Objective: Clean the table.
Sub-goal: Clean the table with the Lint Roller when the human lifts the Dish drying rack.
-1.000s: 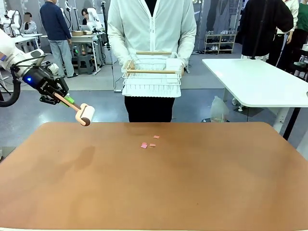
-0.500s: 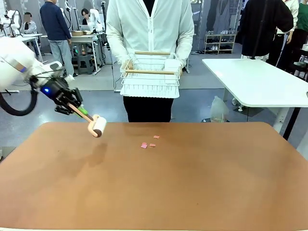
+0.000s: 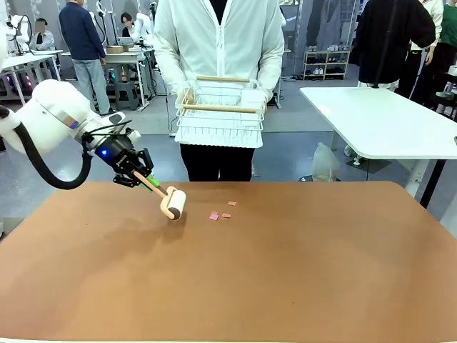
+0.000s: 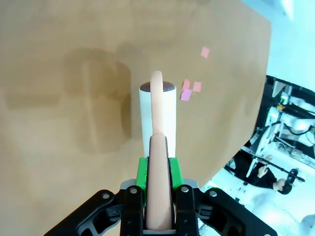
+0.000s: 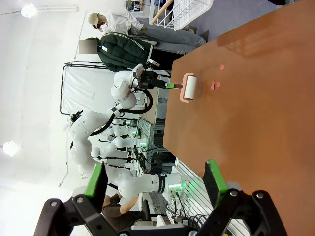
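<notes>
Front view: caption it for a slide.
Left pincer shut on a lint roller near pink scraps on the brown table; a person holds a wire basket.

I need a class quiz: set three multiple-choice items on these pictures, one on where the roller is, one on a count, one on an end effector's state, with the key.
1. Where is the lint roller relative to the pink scraps on the table?
A) to the robot's left of them
B) to the robot's right of them
C) lying on top of them

2. How many pink scraps are there?
A) one
B) four
C) six

3. The right end effector is:
A) open and empty
B) shut on the roller
C) shut on a scrap

Key:
1 A: the left end effector holds it left of them.
2 B: four show.
3 A: its fingers stand wide apart with nothing between.
</notes>
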